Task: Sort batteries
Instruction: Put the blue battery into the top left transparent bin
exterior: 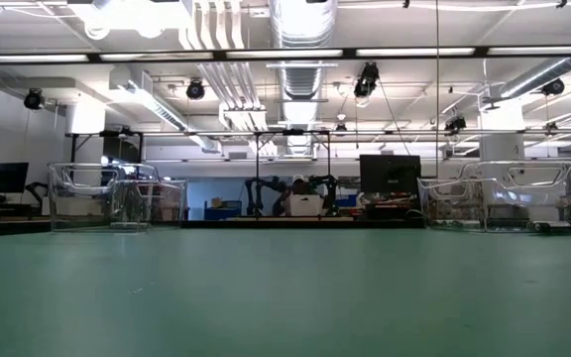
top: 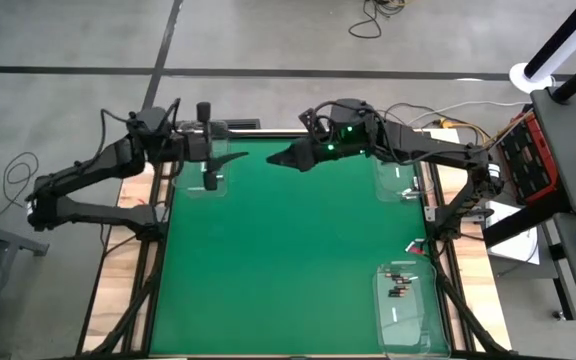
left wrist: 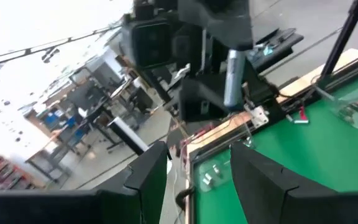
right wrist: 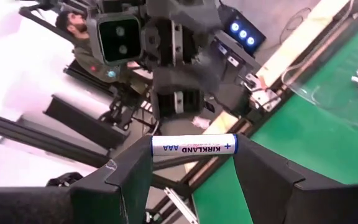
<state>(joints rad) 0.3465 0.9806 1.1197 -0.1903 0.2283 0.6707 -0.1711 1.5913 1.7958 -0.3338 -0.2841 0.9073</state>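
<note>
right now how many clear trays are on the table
3 trays. In the high view: one top left, under the left arm, one top right, and one bottom right holding batteries. None looks hidden.

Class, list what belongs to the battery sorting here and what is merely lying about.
Job: AAA battery gripped in right claw; open left claw; loose batteries in clear tray.
Lying about: floor cable; red crate.
</note>
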